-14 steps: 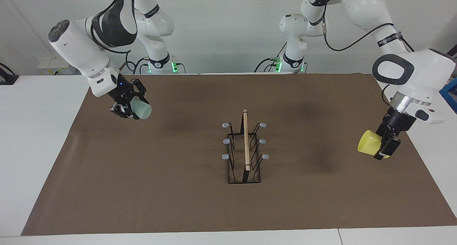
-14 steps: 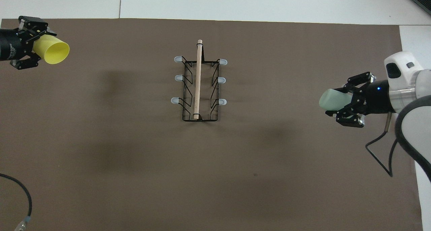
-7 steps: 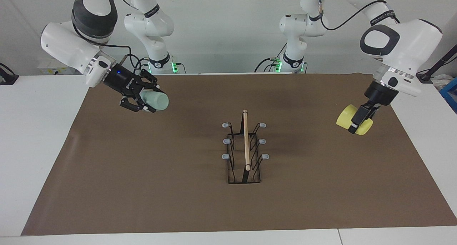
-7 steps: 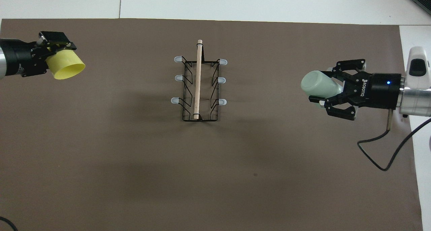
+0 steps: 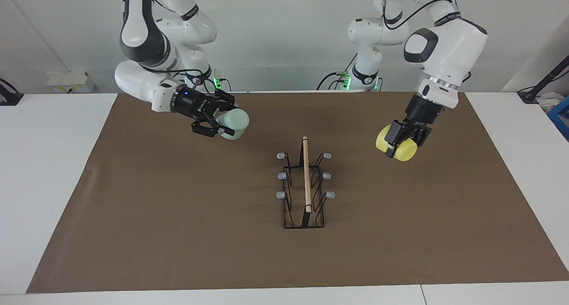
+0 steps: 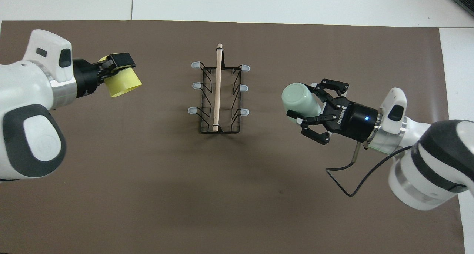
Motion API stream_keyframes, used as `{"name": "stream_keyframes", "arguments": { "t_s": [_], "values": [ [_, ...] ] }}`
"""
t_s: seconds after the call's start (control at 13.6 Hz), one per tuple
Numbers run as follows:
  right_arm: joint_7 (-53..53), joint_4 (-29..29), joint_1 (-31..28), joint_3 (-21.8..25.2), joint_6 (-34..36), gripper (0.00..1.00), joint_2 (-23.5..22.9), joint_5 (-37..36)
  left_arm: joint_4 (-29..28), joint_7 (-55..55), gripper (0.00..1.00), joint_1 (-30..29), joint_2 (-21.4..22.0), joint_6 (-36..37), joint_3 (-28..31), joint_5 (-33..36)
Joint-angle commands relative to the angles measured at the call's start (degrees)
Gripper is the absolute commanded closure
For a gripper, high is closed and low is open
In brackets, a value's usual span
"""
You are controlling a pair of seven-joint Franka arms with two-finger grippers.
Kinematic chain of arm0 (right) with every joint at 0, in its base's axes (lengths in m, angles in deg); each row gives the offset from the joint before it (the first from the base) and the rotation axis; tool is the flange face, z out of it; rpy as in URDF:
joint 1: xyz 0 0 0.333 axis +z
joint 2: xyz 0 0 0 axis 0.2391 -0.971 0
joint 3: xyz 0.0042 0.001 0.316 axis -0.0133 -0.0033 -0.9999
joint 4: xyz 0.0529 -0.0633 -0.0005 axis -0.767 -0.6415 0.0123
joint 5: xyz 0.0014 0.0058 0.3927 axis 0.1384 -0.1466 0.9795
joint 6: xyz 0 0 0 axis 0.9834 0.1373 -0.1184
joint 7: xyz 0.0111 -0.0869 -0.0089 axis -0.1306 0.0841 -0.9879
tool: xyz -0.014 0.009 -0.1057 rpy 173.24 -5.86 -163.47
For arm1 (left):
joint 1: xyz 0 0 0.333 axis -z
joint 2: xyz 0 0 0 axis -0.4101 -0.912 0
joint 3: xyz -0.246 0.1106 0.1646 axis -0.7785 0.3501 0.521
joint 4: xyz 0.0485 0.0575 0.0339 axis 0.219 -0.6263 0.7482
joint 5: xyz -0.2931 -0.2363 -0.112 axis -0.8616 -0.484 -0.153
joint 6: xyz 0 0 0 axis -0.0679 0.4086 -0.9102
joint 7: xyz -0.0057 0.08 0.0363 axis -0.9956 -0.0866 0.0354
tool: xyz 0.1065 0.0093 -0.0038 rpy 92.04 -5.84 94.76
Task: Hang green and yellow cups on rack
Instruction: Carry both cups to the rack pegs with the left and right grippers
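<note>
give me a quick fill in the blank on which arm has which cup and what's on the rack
1. The left gripper holds the ____ cup.
2. The right gripper holds the pale ____ cup.
3. The rack has ____ grey-tipped pegs.
4. The number of cups hanging on the rack now is ____.

Missing words: yellow; green; six; zero

Mint cup (image 5: 234, 123) and yellow cup (image 5: 397, 148) held aloft, tilted; black rack (image 5: 305, 187) mid-mat.

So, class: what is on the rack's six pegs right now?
Nothing: all six grey-tipped pegs of the rack stand bare. The green cup is in the right gripper, the yellow cup in the left gripper.
</note>
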Motion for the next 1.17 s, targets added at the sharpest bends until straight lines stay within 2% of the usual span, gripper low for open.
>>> {"name": "stream_keyframes", "arguments": {
  "t_s": [0.0,0.15,0.29,0.44,0.66,0.73,0.95,1.1],
  "values": [
    [-7.1,-1.2,5.0,0.1,-3.7,0.98,-1.1,10.2,-6.2,0.0,1.00,-0.7,1.1,-9.6,-4.3,1.1],
    [-12.1,-1.1,10.3,0.1,-5.9,0.98,-3.1,21.1,-8.4,0.8,1.00,-0.7,-2.0,-20.6,-8.5,1.0],
    [-18.3,-1.0,12.7,0.1,-6.0,0.98,-5.5,26.3,-10.0,2.8,1.00,-0.7,-5.8,-31.0,-12.1,0.8],
    [-23.3,-0.7,12.6,0.1,-4.1,0.98,-8.1,28.0,-10.5,3.7,1.00,-0.4,-6.6,-33.6,-13.3,0.7],
    [-23.6,-0.4,12.6,0.1,-3.8,0.98,-9.2,28.2,-11.3,3.7,1.00,-0.1,-9.5,-39.0,-16.2,0.4],
    [-24.9,0.0,12.6,0.1,-3.6,0.98,-10.4,29.1,-12.7,3.7,1.00,0.0,-9.1,-39.0,-16.9,0.3],
    [-30.2,1.5,13.7,0.1,6.1,0.98,-18.2,36.3,-16.5,4.0,1.00,-0.3,-7.9,-38.4,-18.4,0.3],
    [-31.1,1.9,13.8,0.2,5.7,0.98,-18.5,36.3,-16.9,4.7,1.00,-0.6,-7.7,-37.0,-18.9,0.4]
  ]
}}
